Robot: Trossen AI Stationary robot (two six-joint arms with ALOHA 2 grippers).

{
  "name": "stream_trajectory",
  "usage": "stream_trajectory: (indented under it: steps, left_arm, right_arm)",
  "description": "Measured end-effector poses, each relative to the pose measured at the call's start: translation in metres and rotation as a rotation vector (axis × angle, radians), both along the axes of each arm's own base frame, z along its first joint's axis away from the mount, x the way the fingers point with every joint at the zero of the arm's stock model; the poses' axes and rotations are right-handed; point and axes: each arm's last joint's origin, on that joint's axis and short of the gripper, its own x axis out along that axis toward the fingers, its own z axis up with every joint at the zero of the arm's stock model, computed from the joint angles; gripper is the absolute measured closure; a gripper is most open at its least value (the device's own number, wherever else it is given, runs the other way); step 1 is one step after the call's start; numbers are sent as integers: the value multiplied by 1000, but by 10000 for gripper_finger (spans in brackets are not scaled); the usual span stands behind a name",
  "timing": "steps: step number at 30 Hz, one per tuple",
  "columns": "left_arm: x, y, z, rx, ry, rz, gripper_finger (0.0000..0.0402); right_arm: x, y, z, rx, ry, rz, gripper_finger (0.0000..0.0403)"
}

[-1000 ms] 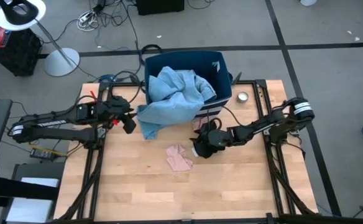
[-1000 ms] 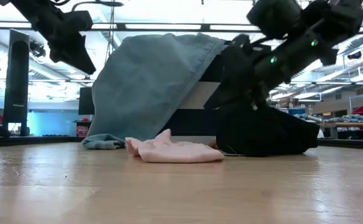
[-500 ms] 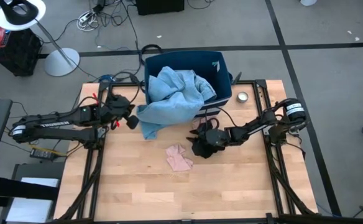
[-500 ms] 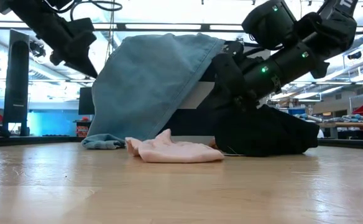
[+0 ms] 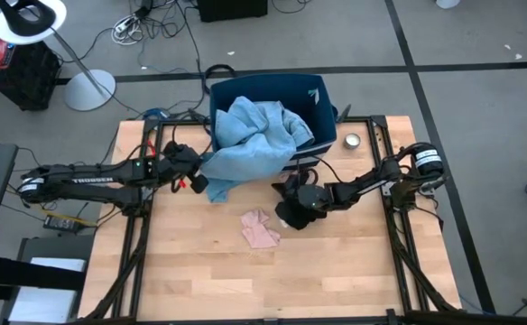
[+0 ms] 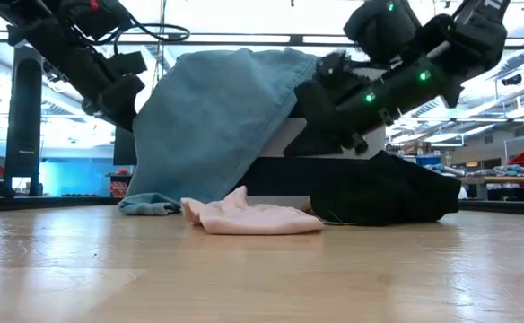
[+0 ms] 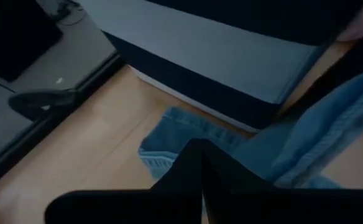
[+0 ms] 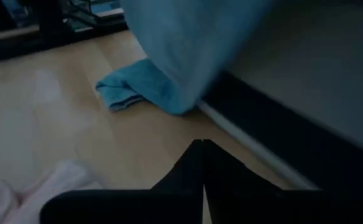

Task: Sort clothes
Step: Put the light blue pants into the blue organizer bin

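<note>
Our left gripper (image 5: 200, 183), fingers pressed together, noses at the denim garment (image 5: 245, 144) draped over the bin's (image 5: 322, 99) front wall near the bench's far edge. Our right gripper (image 5: 292, 200) hangs closed above the black garment (image 6: 383, 193) mid-bench; next we'd part fingers and pinch cloth

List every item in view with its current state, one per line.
Navy bin: upright, stuffed with denim.
Light blue denim: spilling over the bin's front onto the table.
Pink garment: crumpled on the table.
Black garment: heaped beside the bin.
Left claw: shut, at the denim's edge.
Right claw: shut, over the black garment.
</note>
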Motion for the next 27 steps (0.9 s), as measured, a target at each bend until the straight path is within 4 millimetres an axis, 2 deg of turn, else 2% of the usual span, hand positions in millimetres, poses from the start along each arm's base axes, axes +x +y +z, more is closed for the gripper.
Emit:
stream_trajectory:
  steps: [4,7,10,18,22,27]
  left_arm:
    - [2,-1,0,-29,-19,-35,401]
    - [2,-2,0,-64,-28,-67,401]
    - [3,-3,0,-96,-42,-77,401]
    - [4,-5,0,-180,-91,-111,401]
    - [9,-7,4,-238,-162,-167,401]
    - [15,-10,10,-309,-259,-276,401]
  right_arm:
    - [2,13,7,-183,65,-33,401]
    - [2,14,6,-291,151,-22,401]
    - [3,8,6,-368,210,-4,401]
    - [9,-11,2,-415,277,1,402]
    - [28,-12,1,-463,298,39,402]
    - [62,-8,2,-569,338,34,403]
